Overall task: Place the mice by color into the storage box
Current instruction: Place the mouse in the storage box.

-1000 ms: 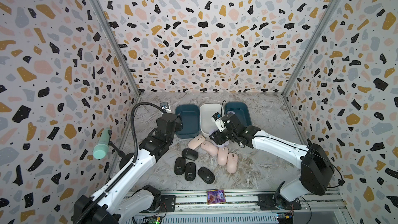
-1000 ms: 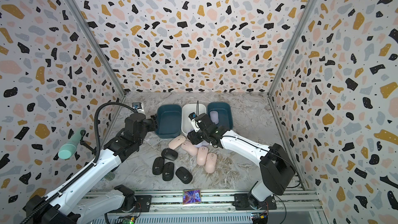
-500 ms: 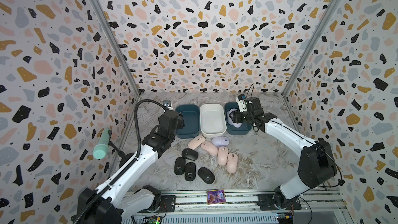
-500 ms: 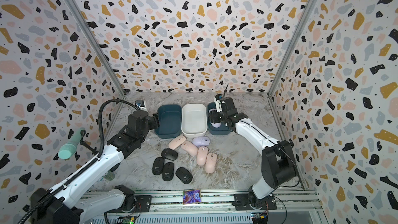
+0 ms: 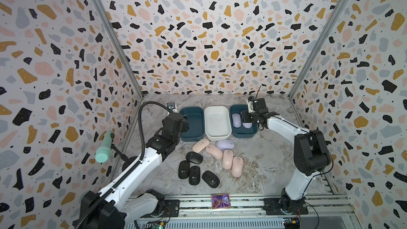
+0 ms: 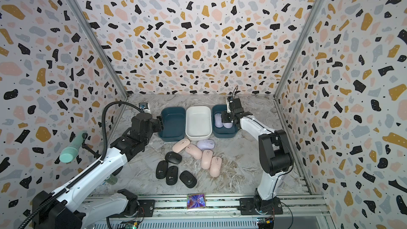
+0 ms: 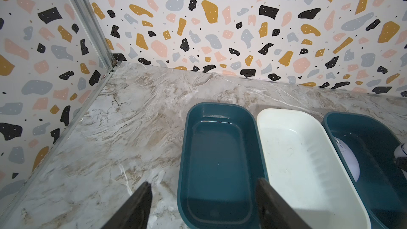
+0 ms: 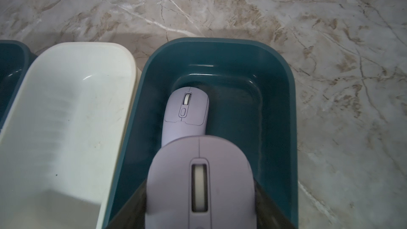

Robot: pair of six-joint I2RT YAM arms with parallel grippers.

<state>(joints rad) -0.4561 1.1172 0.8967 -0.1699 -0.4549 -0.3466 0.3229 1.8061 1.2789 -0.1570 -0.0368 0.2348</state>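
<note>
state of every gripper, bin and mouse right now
left gripper: open, empty
right gripper: shut on first lilac mouse, over right teal bin
left teal bin: empty
white bin: empty
right teal bin: second lilac mouse lying inside
third lilac mouse: on table
pink mice: four, on table
black mice: four, on table

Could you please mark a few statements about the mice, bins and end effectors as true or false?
1. The white bin is empty. True.
2. The right end effector holds a black mouse. False: it grips a lilac mouse.
3. Four black mice lie on the table. True.
4. The teal bin beside the left end effector holds pink mice. False: it is empty; the pink mice lie on the table.
5. The left end effector is open. True.
</note>
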